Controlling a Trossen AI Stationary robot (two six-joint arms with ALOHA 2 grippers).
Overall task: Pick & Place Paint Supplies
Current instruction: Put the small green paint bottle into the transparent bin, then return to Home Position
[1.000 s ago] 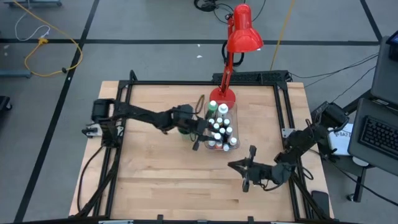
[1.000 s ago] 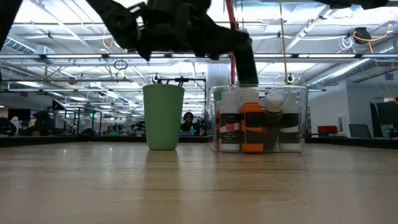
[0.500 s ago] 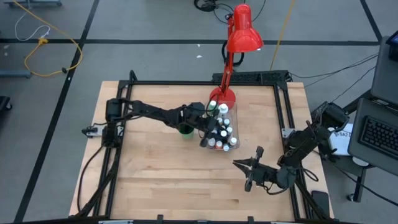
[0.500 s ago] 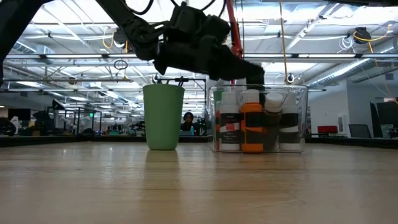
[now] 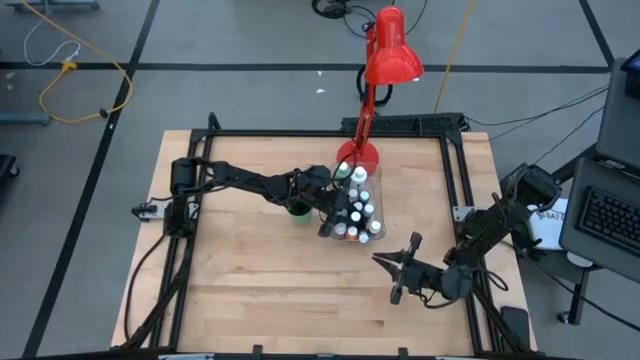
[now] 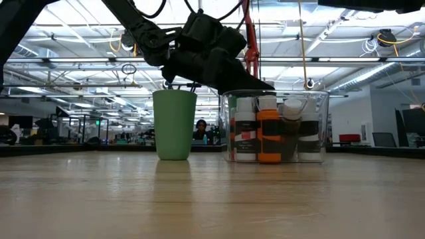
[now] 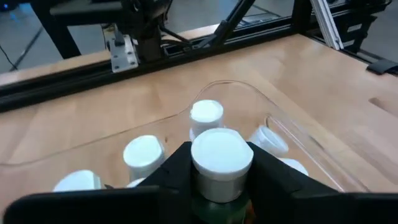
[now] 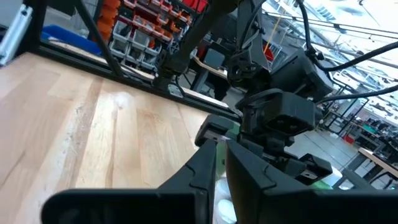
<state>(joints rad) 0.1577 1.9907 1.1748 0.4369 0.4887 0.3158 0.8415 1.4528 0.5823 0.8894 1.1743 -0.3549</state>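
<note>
My left gripper (image 5: 335,218) is shut on a green paint bottle with a white cap (image 7: 221,152), over the near-left part of the clear bin (image 5: 383,226). The bin stands mid-table and holds several white-capped bottles (image 5: 358,205), among them an orange one (image 6: 268,136). The green cup (image 6: 174,125) stands just left of the bin, with thin dark ends showing above its rim (image 6: 178,85). My right gripper (image 5: 390,278) is shut and hangs over bare table near the right front corner, touching nothing. My left gripper pinches the green bottle between its two fingers (image 7: 177,167), one on each side just below the cap, at the shoulder (image 7: 217,200). The bottle stands upright in the hold, down among the other bottles in the bin (image 7: 249,94).
A red desk lamp (image 5: 390,60) stands on its base (image 5: 360,156) at the bin's far end and leans over the table's far edge. A black frame (image 5: 455,180) runs round the table. Bare wood lies to the left and along the near side.
My left gripper has lowered the bottle from above the bin, and has tipped and sunk lower toward the bin's rim. My right arm has shifted slightly toward the right edge.
</note>
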